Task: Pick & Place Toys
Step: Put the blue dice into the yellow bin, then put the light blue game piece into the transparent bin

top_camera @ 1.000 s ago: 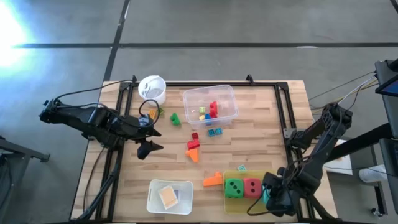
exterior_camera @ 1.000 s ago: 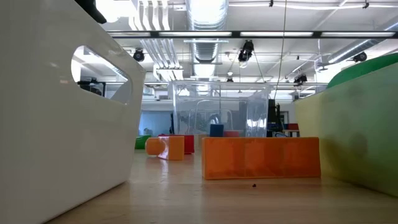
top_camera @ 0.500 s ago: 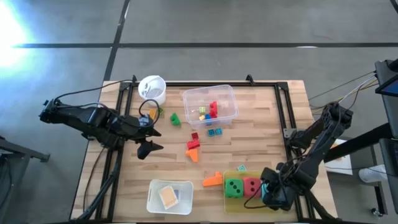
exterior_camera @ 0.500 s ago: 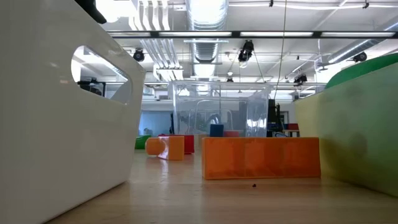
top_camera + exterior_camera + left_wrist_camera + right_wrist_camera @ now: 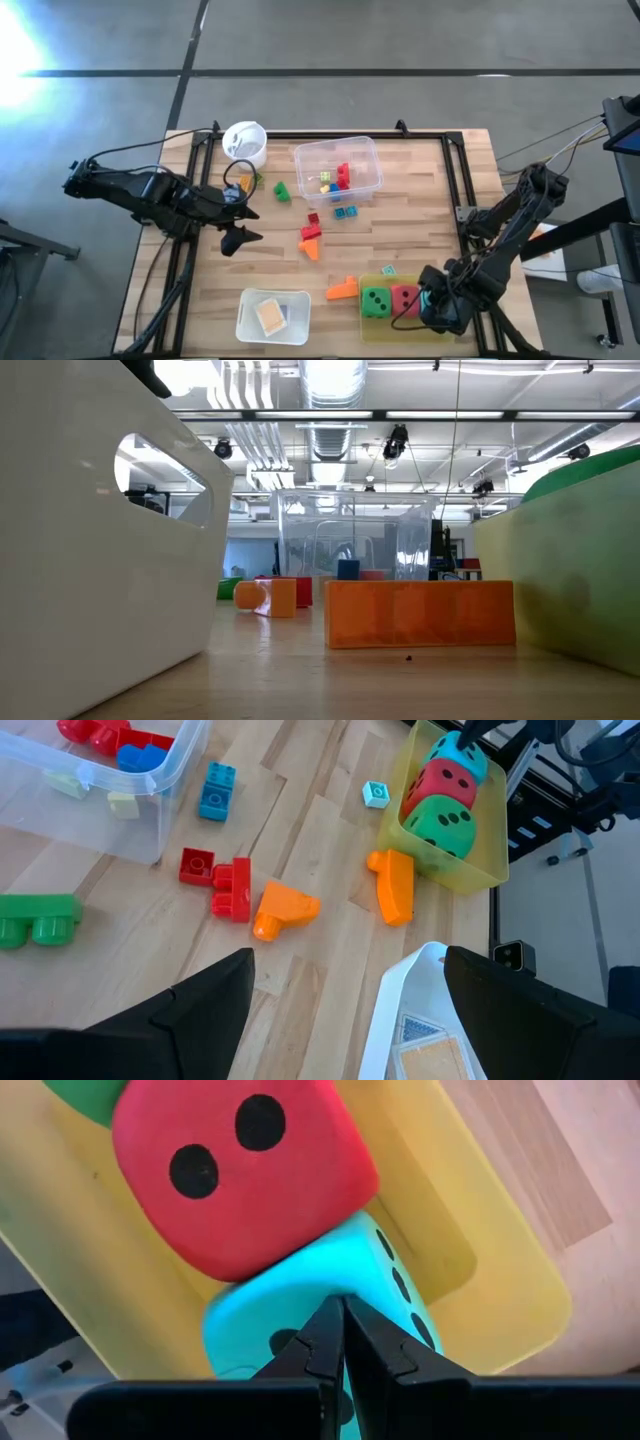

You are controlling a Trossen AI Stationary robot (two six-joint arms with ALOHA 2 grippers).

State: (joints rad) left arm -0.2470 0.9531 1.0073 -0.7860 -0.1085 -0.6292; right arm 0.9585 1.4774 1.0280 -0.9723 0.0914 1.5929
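The right gripper point(image 5: 432, 308) hangs at the near right corner of the table point(image 5: 400, 240), its fingers point(image 5: 340, 1342) pressed together with nothing between them, their tips right over the teal die point(image 5: 310, 1305). That die lies at the right end of a yellow tray point(image 5: 372, 325), touching the red die point(image 5: 405, 299), which sits beside the green die point(image 5: 376, 300) in the same tray. The left gripper point(image 5: 236, 227) waits over the left side of the table, its fingers spread wide and empty. An orange block point(image 5: 342, 289) lies just beside the tray's left end, and a small pale tile point(image 5: 388, 269) rests on the wood just behind the tray. Toward the middle, a red block point(image 5: 312, 232) touches another orange block point(image 5: 311, 249). A green block point(image 5: 282, 190) and a blue block point(image 5: 345, 212) lie near a clear tub point(image 5: 300, 160), which holds a few red, blue and yellow blocks point(image 5: 338, 178). A white cup point(image 5: 245, 143) stands at the far left, and a white tray point(image 5: 250, 322) sits at the near edge.
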